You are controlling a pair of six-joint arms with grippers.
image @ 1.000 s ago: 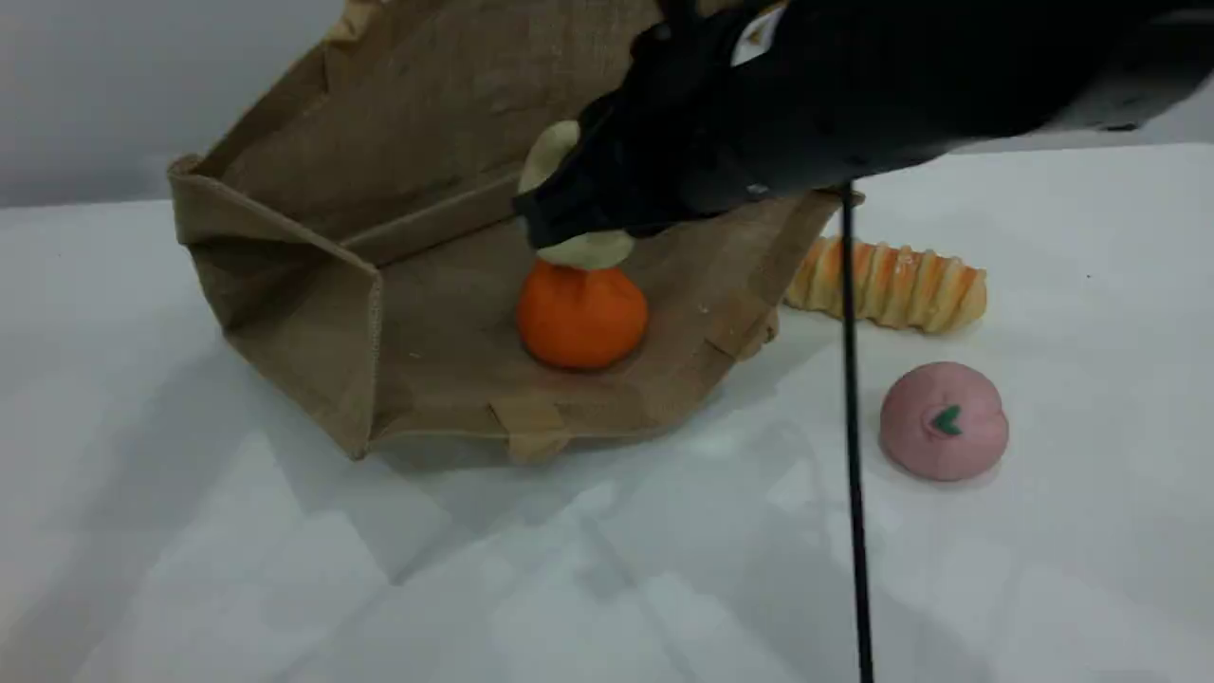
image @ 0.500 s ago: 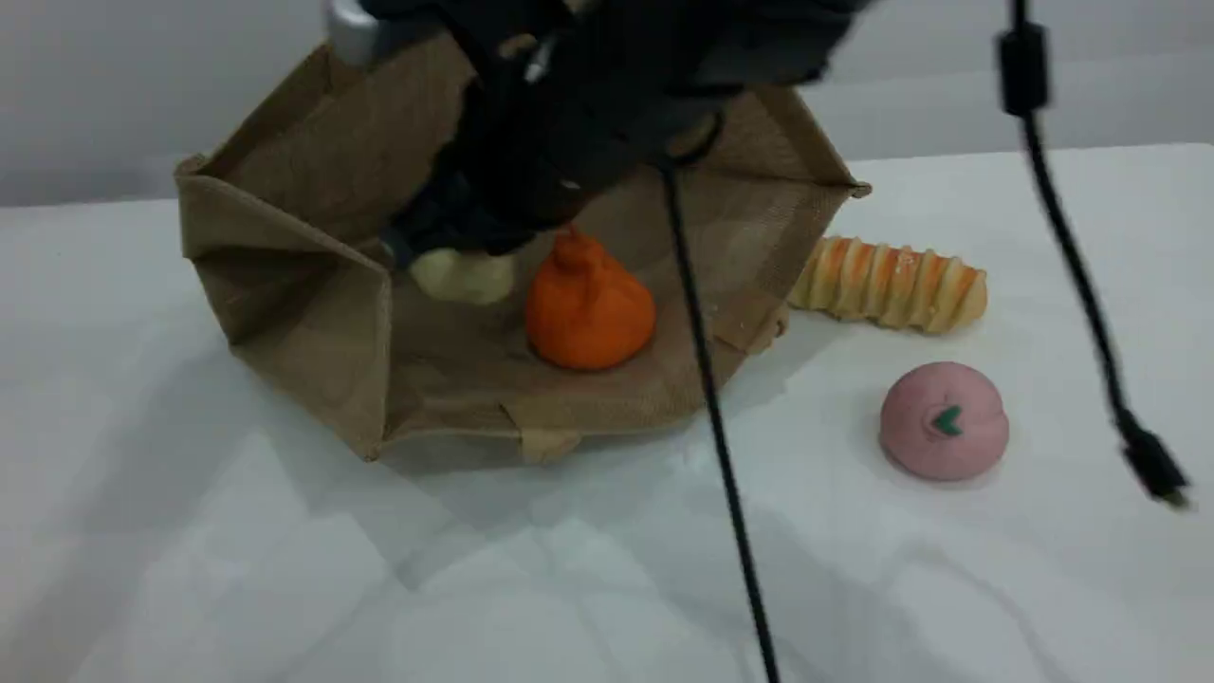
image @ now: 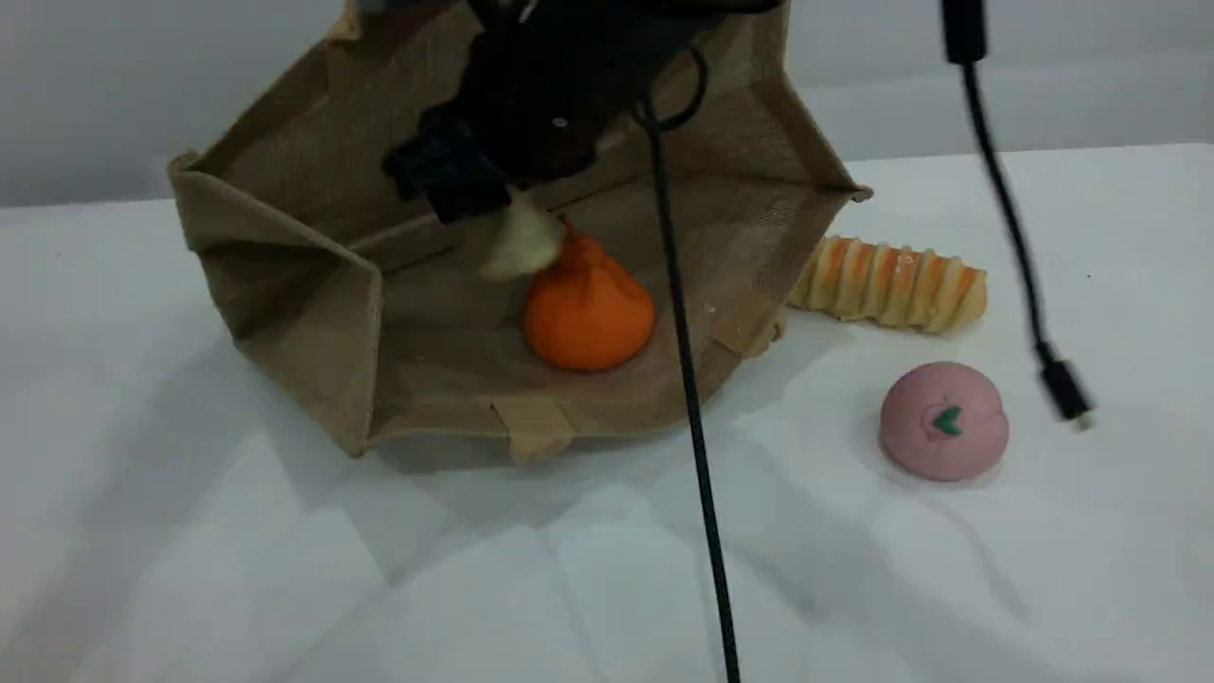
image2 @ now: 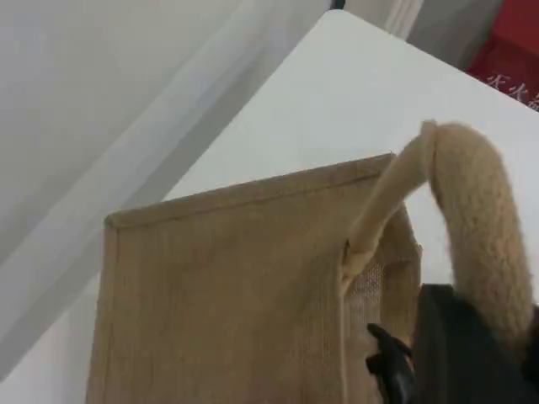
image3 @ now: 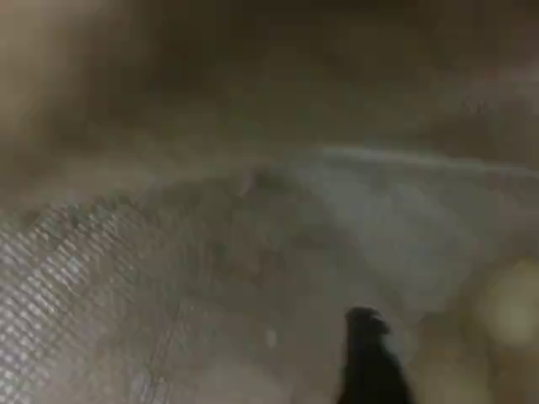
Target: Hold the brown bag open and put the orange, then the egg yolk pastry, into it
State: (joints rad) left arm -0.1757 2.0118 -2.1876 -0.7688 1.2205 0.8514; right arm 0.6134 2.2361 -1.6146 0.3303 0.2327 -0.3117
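- Two grippers are at work, and each one shows up in a different view.
- Your left gripper (image2: 472, 353) is closed tight on the rope handle (image2: 476, 202) of the brown bag (image: 313, 285). The handle runs right down into its fingers.
- That grip holds the bag's top side up, so the mouth gapes wide toward the near edge of the tabletop (image: 190, 569).
- The bag lies on its side close to the far edge of the tabletop, a bit left of the middle.
- The orange (image: 588, 313) sits inside the bag on the lower side, knob up.
- Your right gripper (image: 450, 180) reaches down into the bag mouth, above and left of the orange.
- The egg yolk pastry (image: 520, 242) is a blurry pale lump inside the bag. It is just under that gripper and right against the orange's top left.
- You cannot tell if the right jaws are wide or pinching, because they are dark and blurred. You also cannot tell if they touch the pastry.
- Your right wrist view shows one dark fingertip (image3: 366, 353) over fuzzy bag cloth.
- A striped bread (image: 892, 283) lies just beside the bag's right corner.
- A pink bun (image: 944, 420) sits apart from the bread, closer to the near edge.
- One black cable (image: 692, 408) hangs in front of the bag. A second cable (image: 1015, 237), with a plug, hangs over the right side of the tabletop.
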